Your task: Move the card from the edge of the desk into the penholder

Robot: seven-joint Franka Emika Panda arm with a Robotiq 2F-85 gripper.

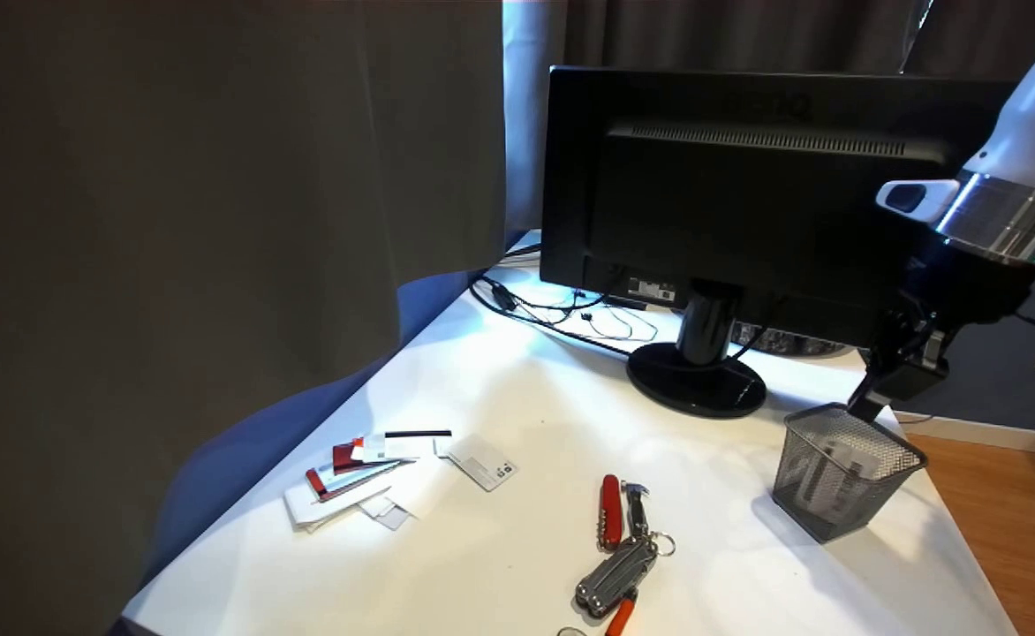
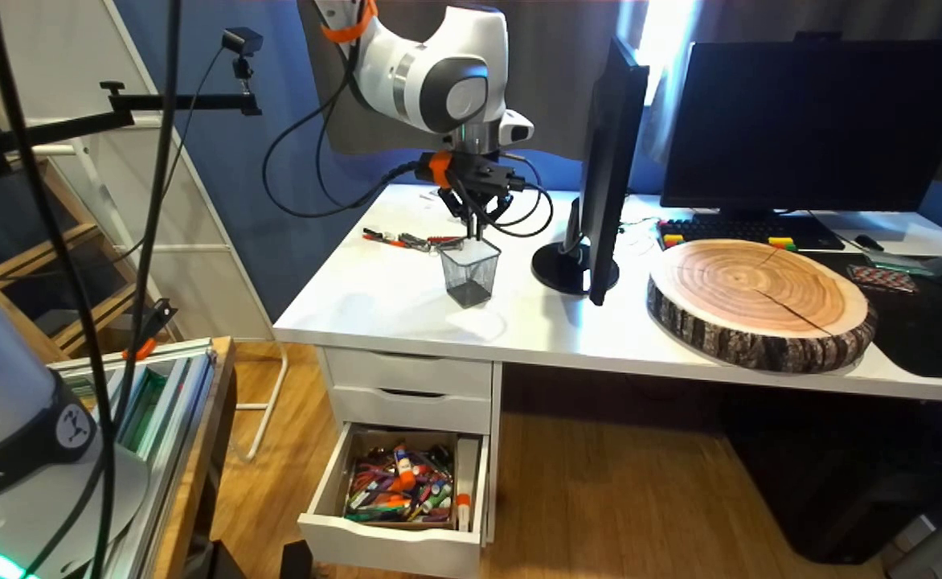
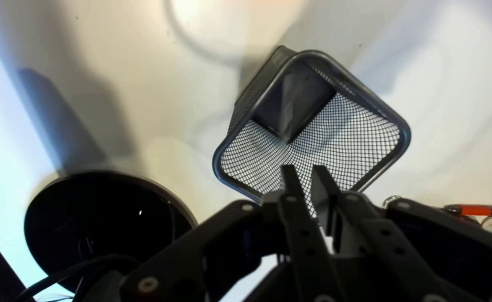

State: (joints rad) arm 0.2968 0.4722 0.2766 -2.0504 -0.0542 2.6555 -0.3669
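The card [image 3: 287, 109] sits inside the penholder [image 1: 871, 507], as far as can be judged: from above it shows as a thin, pale, blurred sliver, nearly edge-on against the dark floor. How far it tilts cannot be told. The placing looks done, with only the retreat left. Over the penholder hangs the gripper [image 3: 304, 170], its two fingers [image 3: 291, 180] slightly spread, a narrow gap between them and nothing visibly pinched. The likeliest trouble is a fingertip catching the rim if the gripper draws off sideways instead of straight up; the mesh looks light, so the penholder could tip and spill the card onto the desk [image 1: 500, 565] or over its nearby edge. A swing toward the monitor [image 1: 747, 212] could knock it, and the looped cables [image 2: 550, 213] might snag on the way.

The wrist view and an exterior view show the gap between the fingers. In an exterior view the card [image 1: 844, 464] appears through the mesh as a pale patch, broader than the sliver seen from above. Neither exterior view settles whether the fingertips dip below the rim. The cables' slack is plain in an exterior view, where the pulled-out drawer [image 2: 395, 543] also shows; the wrist view lacks the drawer.
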